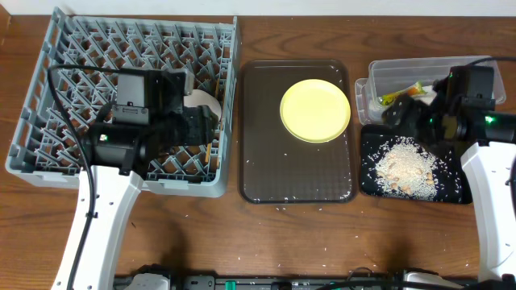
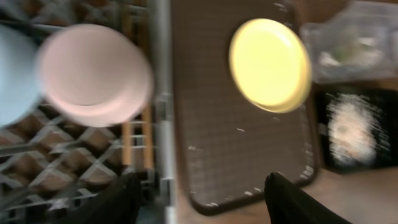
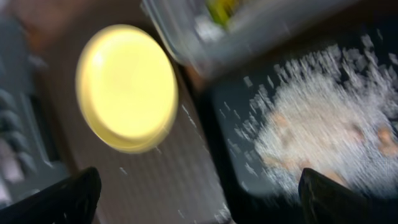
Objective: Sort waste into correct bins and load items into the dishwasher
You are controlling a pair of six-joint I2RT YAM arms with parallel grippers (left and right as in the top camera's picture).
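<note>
One plate [image 1: 315, 110] lies on the brown tray [image 1: 266, 173], among a few stray grains. Two bowls sit side by side in the rack [image 1: 81, 48]: a white bowl [image 2: 93, 71] and a blue bowl [image 2: 12, 74]. One sachet [image 1: 399, 97] lies in the tub [image 1: 379, 71]. One heap of crumbs [image 1: 405, 167] fills the black tray [image 1: 371, 181].

The left gripper [image 2: 202, 186] hangs over the rack's right edge, fingers partly open, holding nothing. The right gripper [image 3: 199, 186] hovers between tub and black tray, wide open and empty.
</note>
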